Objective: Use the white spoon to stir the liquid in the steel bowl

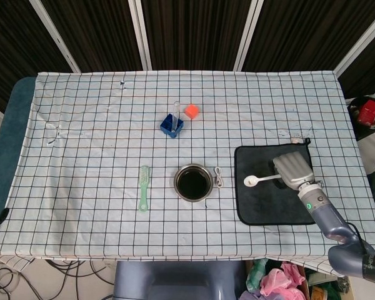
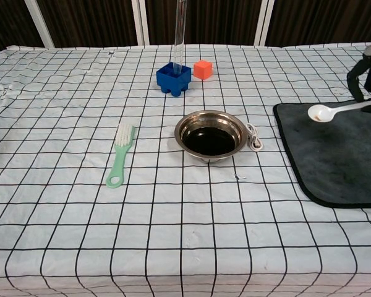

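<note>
The right hand [image 1: 293, 169] holds the white spoon [image 1: 260, 180] by its handle, fingers closed on the far end, with the spoon's scoop pointing toward the steel bowl [image 1: 193, 182]. In the chest view the spoon [image 2: 331, 111] is lifted clear of the dark mat [image 2: 334, 154], which lies to the right of the bowl [image 2: 211, 135], and the hand [image 2: 367, 75] shows at the frame's right edge above that mat. The spoon is well apart from the bowl, on its right side, over the mat. The bowl holds dark liquid [image 1: 193, 184]. A small white cable [image 1: 219, 177] lies just beside the bowl's right rim. A green brush [image 1: 144, 187] lies to the left of the bowl. Behind the bowl stand a blue block with a clear tube [image 1: 172, 124] and an orange cube [image 1: 192, 111]. The left hand appears only at the left edge of the head view.
</note>
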Robot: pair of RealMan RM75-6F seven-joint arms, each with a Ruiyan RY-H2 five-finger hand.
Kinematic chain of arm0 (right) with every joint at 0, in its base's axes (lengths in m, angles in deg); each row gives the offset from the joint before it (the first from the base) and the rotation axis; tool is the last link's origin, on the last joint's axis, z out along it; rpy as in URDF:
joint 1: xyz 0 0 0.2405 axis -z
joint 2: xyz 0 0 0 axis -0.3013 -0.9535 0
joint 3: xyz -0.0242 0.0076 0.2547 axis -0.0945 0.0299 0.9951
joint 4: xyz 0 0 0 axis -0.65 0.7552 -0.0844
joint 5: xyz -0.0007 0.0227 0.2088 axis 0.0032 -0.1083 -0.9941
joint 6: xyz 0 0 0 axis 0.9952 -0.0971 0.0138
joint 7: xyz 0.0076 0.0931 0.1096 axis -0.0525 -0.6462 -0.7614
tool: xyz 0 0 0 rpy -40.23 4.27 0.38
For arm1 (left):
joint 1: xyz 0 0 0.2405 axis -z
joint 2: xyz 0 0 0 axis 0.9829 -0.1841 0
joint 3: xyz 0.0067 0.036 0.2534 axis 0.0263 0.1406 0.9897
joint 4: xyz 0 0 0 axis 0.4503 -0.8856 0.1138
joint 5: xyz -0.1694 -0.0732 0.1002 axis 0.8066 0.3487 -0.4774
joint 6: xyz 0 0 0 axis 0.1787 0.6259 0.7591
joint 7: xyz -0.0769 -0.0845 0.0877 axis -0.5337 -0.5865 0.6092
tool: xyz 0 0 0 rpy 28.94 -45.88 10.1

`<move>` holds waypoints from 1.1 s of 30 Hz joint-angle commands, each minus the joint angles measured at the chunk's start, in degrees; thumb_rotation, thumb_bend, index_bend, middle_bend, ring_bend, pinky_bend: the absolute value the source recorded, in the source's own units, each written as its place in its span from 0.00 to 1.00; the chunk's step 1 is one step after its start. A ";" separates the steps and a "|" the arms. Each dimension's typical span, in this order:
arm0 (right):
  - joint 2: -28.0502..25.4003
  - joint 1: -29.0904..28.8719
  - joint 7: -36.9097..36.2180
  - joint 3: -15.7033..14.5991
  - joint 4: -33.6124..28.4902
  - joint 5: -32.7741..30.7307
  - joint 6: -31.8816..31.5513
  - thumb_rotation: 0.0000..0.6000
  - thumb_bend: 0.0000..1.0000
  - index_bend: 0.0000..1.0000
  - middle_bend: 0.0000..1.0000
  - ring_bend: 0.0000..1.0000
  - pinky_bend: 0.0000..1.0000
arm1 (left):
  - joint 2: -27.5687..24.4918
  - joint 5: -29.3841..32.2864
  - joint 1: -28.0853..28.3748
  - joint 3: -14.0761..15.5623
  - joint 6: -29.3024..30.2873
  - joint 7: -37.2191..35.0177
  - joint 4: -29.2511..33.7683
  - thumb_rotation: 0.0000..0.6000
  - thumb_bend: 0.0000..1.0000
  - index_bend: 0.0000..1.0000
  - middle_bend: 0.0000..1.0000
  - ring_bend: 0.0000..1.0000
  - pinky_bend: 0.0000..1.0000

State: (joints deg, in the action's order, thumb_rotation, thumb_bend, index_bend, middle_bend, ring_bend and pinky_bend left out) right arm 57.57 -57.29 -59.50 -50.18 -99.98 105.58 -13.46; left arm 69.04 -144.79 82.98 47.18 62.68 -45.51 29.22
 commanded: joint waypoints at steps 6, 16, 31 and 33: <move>3.71 -4.12 12.06 2.94 -1.46 7.50 -14.47 1.00 0.45 0.63 0.82 1.00 0.99 | 0.90 -1.94 -0.30 -0.56 2.44 -1.70 -1.58 1.00 0.24 0.10 0.03 0.00 0.00; 15.86 -6.23 12.18 2.81 12.07 21.01 -24.05 1.00 0.45 0.66 0.83 1.00 1.00 | 1.32 -1.41 -0.87 -0.81 3.46 -0.84 -1.37 1.00 0.24 0.10 0.03 0.00 0.00; 27.36 -8.49 10.74 -0.55 29.28 34.29 -30.21 1.00 0.45 0.68 0.83 1.00 1.00 | 1.84 -0.30 -0.23 -1.43 2.26 -0.42 -2.07 1.00 0.24 0.10 0.03 0.00 0.00; 28.03 -8.85 10.99 -0.77 30.84 35.26 -30.47 1.00 0.45 0.68 0.83 1.00 1.00 | 1.88 -0.17 -0.12 -1.49 2.05 -0.42 -2.12 1.00 0.24 0.10 0.03 0.00 0.00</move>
State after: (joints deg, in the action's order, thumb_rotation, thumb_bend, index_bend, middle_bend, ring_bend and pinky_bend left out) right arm 84.98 -65.79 -48.80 -50.71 -70.10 140.09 -43.62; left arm 70.91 -144.99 82.84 45.70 64.76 -45.94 27.12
